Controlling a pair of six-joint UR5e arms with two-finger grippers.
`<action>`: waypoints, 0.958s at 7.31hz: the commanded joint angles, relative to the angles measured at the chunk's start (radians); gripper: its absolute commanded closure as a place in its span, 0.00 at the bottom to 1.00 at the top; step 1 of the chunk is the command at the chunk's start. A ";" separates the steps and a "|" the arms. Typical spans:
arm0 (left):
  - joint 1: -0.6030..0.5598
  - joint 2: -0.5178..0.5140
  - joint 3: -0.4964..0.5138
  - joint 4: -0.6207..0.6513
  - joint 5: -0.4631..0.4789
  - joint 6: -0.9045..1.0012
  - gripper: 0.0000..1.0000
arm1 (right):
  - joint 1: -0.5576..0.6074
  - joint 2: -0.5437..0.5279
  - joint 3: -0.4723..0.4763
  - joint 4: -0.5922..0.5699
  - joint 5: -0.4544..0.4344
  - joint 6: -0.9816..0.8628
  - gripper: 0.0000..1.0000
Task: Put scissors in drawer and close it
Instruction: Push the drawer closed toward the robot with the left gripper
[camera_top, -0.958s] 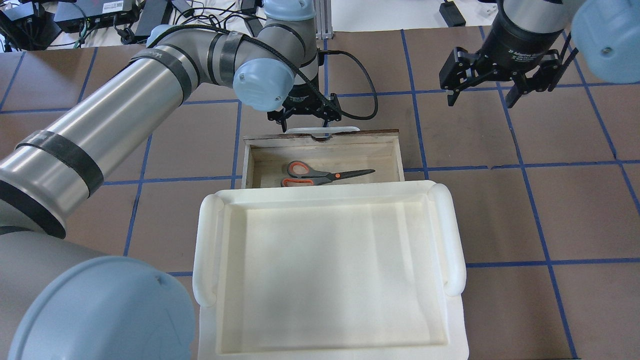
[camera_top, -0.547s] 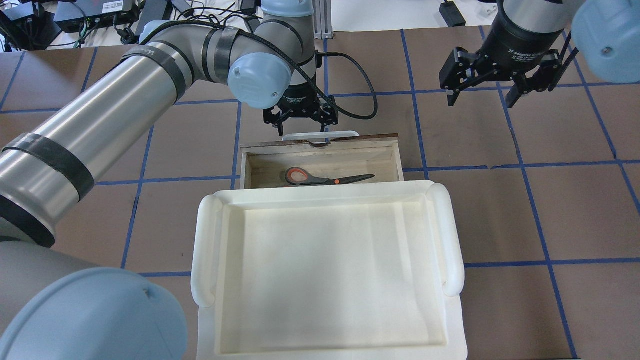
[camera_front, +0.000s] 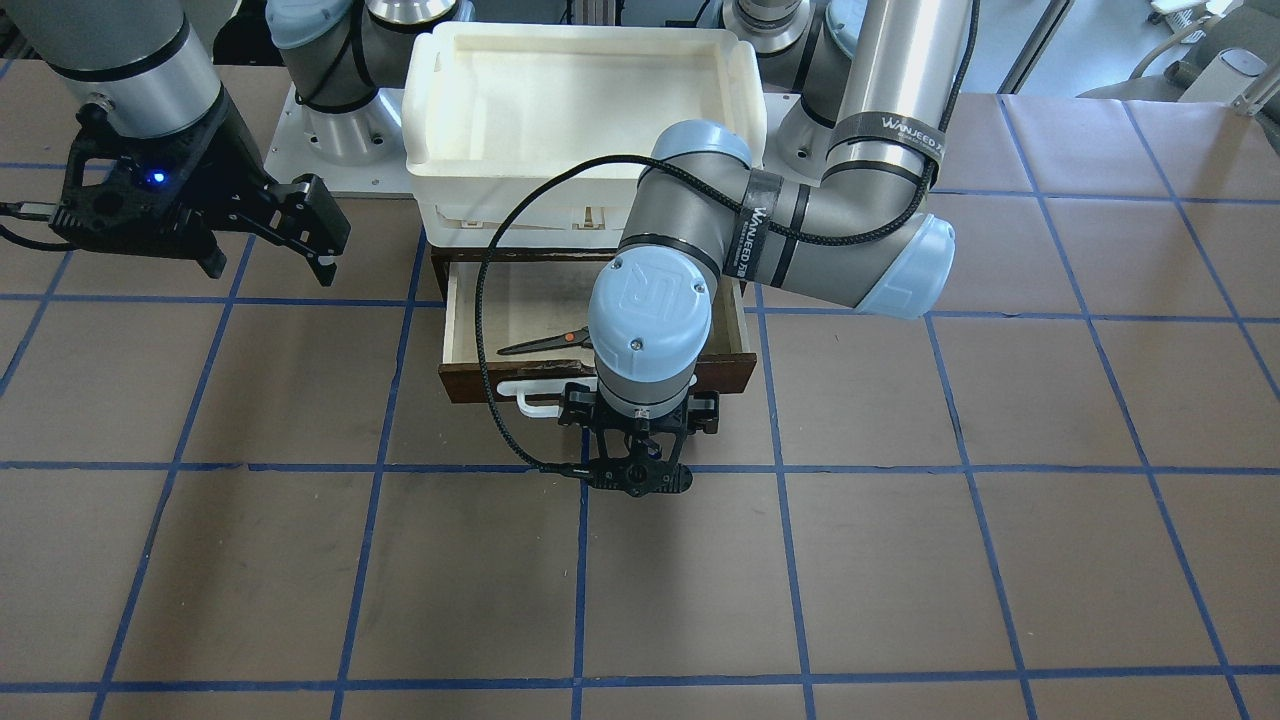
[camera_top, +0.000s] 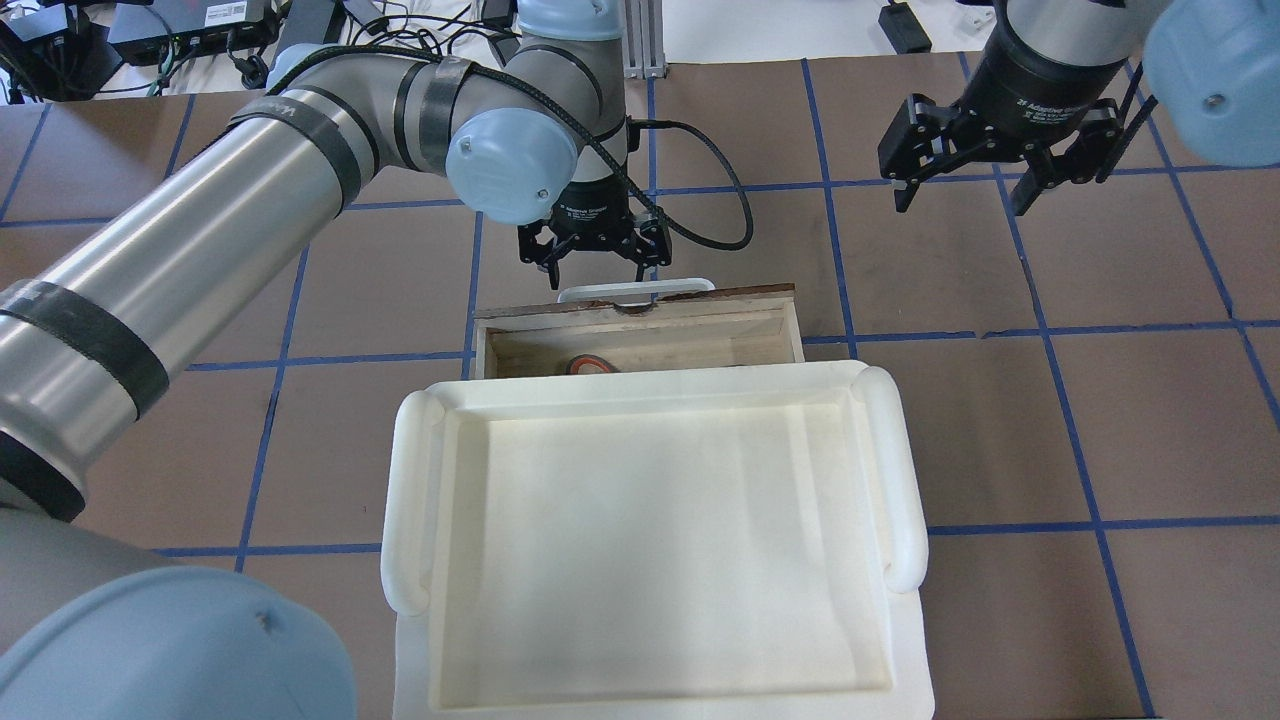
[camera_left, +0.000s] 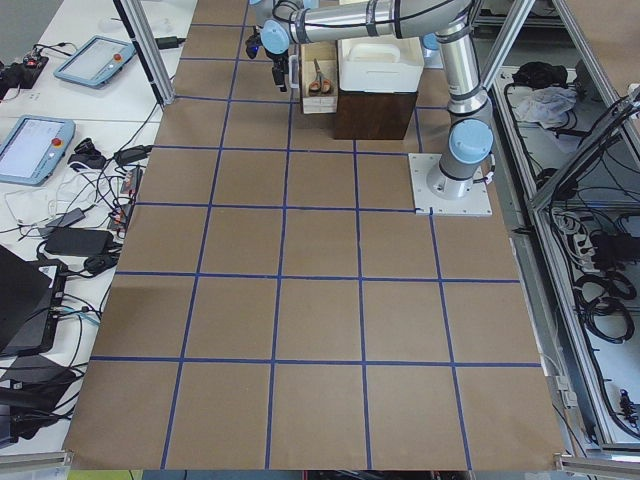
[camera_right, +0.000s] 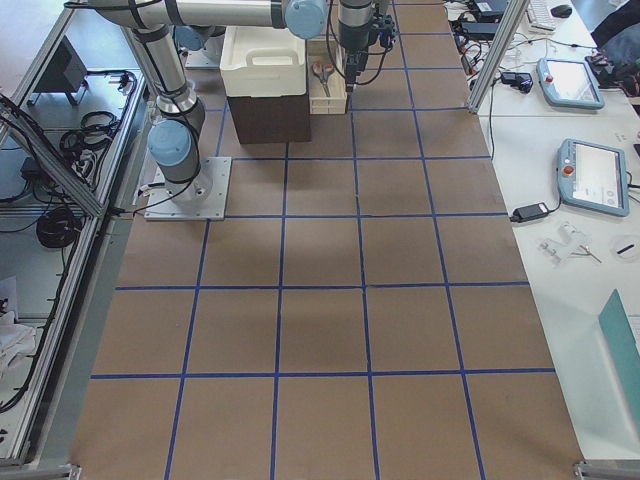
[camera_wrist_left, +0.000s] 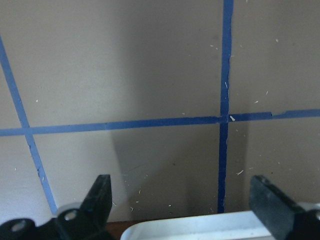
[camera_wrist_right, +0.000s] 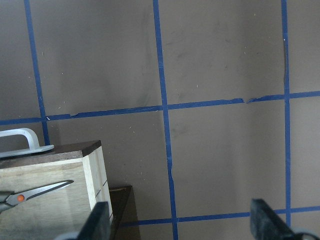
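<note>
Just outside drawer front, left pincer spread wide, empty, scissors inside drawer.

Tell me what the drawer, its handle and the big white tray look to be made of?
The drawer looks wooden: pale, grainy, unpainted boards inside, dark brown stained front. Its handle seems smooth white plastic, though painted metal is possible. The tray looks like matte, off-white moulded plastic or foam, with thick rounded rims.

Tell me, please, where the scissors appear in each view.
Front-facing: scissors centre, inside drawer.
Overhead: loop peeking past tray.
Exterior left: top centre.
Exterior right: top centre.
Left wrist: not visible.
Right wrist: bottom-left corner.
Shared landmark: drawer's white handle.
</note>
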 joint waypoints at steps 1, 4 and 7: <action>0.000 0.029 -0.040 -0.001 -0.003 0.000 0.00 | -0.003 0.001 0.000 -0.001 -0.020 -0.001 0.00; 0.000 0.064 -0.085 -0.004 -0.005 0.002 0.00 | -0.003 0.001 0.000 -0.001 -0.022 0.000 0.00; -0.002 0.088 -0.085 -0.067 -0.008 0.006 0.00 | -0.003 0.001 0.000 -0.011 -0.016 -0.004 0.00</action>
